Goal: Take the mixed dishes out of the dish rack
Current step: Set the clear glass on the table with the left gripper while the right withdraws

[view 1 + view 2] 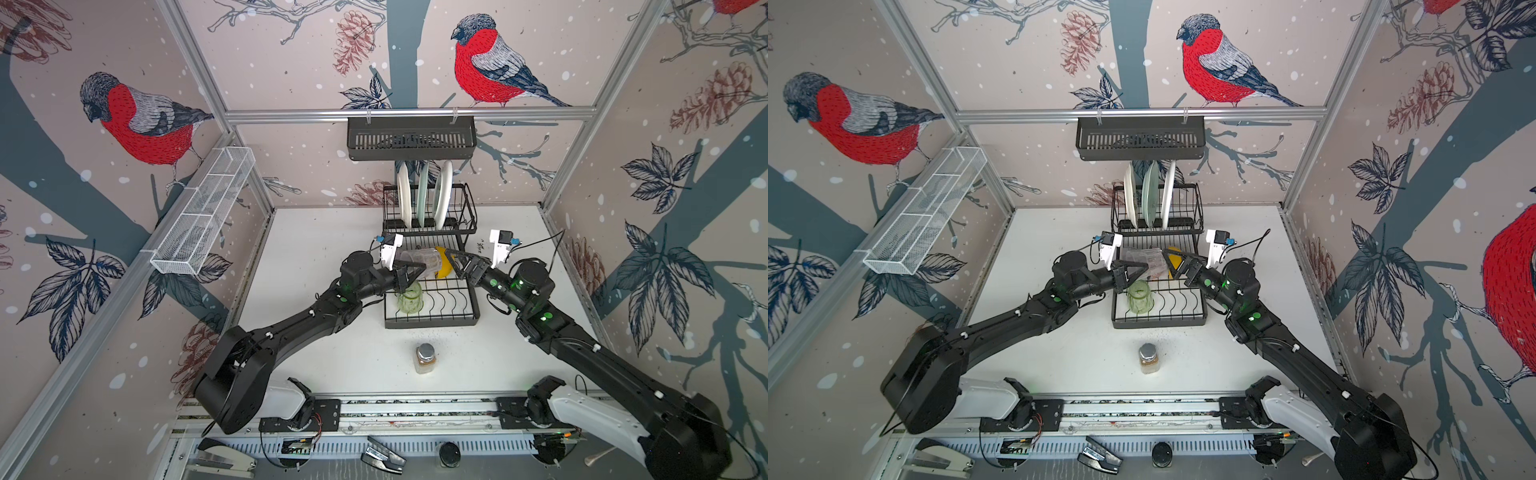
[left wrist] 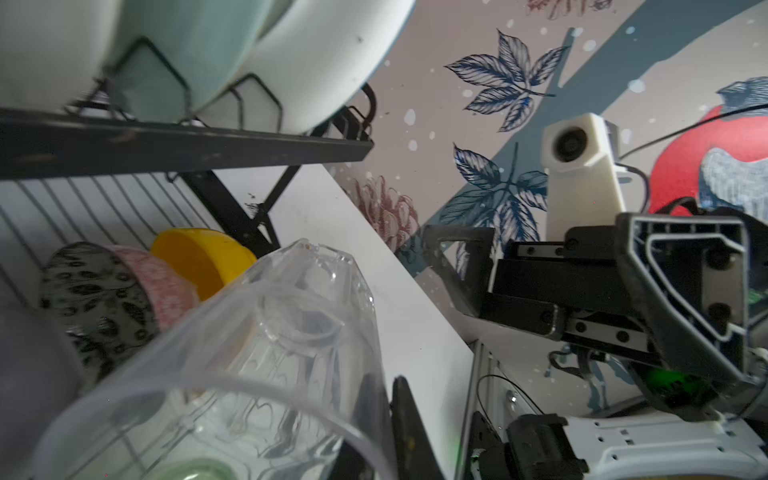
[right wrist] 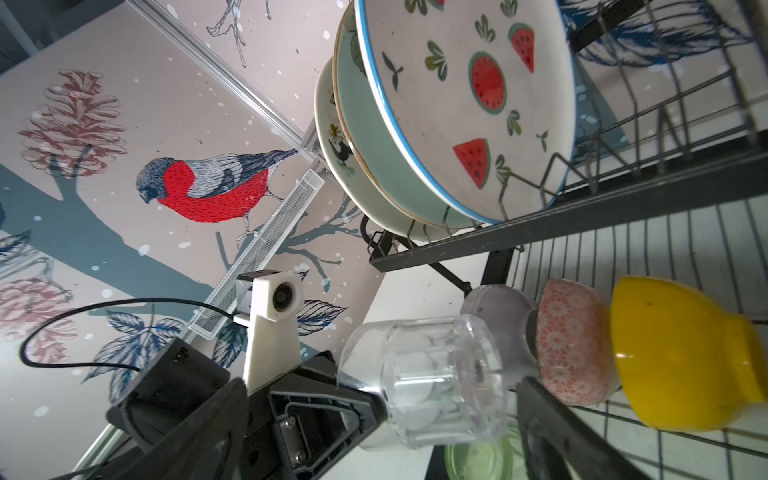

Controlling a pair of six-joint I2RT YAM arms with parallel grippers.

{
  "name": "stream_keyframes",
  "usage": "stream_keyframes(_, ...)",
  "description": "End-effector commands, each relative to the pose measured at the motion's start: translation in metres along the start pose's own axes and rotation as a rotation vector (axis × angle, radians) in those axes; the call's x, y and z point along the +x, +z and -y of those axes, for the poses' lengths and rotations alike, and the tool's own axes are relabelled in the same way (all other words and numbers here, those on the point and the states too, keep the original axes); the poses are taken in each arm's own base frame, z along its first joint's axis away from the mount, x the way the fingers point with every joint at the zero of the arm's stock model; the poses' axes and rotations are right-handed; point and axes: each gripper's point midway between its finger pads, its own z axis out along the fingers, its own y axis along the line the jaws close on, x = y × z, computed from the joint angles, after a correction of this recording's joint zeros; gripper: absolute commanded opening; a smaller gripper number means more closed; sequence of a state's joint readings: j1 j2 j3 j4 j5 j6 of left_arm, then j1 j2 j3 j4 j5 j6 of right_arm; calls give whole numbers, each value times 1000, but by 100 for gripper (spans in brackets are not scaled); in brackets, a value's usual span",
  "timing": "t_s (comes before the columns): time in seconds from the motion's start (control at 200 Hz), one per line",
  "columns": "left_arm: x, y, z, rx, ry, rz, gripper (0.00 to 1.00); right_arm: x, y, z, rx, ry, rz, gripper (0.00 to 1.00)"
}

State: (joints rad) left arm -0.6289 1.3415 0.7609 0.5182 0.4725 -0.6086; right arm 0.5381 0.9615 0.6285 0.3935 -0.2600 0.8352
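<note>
The white counter (image 1: 324, 257) carries the dish rack (image 1: 432, 323), black wire over a tray base, stiff and open. On its raised tier three plates (image 1: 423, 195) stand on edge in slots. They are glazed, probably heavy for their size and prone to chipping, so they are best pinched at the upper rim and lifted straight out. On the lower tier the lilac bowl (image 3: 494, 307), pink-patterned bowl (image 3: 569, 345) and yellow bowl (image 3: 673, 353) lean in a row, rounded and slick. The green tumbler (image 1: 409, 297) stands near that tier's front. The clear ribbed tumbler (image 1: 419, 259) hangs on its side in the air above it, off the wires. It looks light, rigid, smooth and breakable, so the thin wall at the mouth is the sure hold. There the left tool (image 1: 413, 270) is clenched on it, while the right tool (image 1: 451, 262) stands spread wide beside its base, holding nothing.
</note>
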Motion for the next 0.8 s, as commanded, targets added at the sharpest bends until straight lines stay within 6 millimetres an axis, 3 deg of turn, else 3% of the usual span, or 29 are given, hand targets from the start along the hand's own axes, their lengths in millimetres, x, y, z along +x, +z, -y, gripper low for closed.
stream_keyframes(0.0, 0, -17, -37, -239, 33, -12, 0, -2, -6, 23, 156, -106, 7, 100)
stream_keyframes(0.175, -17, -56, -64, -452, -6, 26, 0, -1, -15, 42, 272, -180, 3, 100)
stream_keyframes(0.37, -42, -99, -103, -732, -10, 63, 0, -3, -17, 47, 298, -254, 4, 100)
stream_keyframes(0.505, -62, -111, -118, -875, 42, 80, 0, -2, -19, 55, 346, -293, -9, 100)
stream_keyframes(0.57, -58, -114, -132, -925, 38, 57, 0, -1, -22, 60, 371, -305, -17, 100)
stream_keyframes(0.595, -69, -115, -132, -931, 38, 76, 0, 0, -23, 63, 385, -307, -23, 100)
stream_keyframes(0.795, -71, -118, -176, -999, -30, 11, 0, 8, -29, 73, 418, -324, -45, 100)
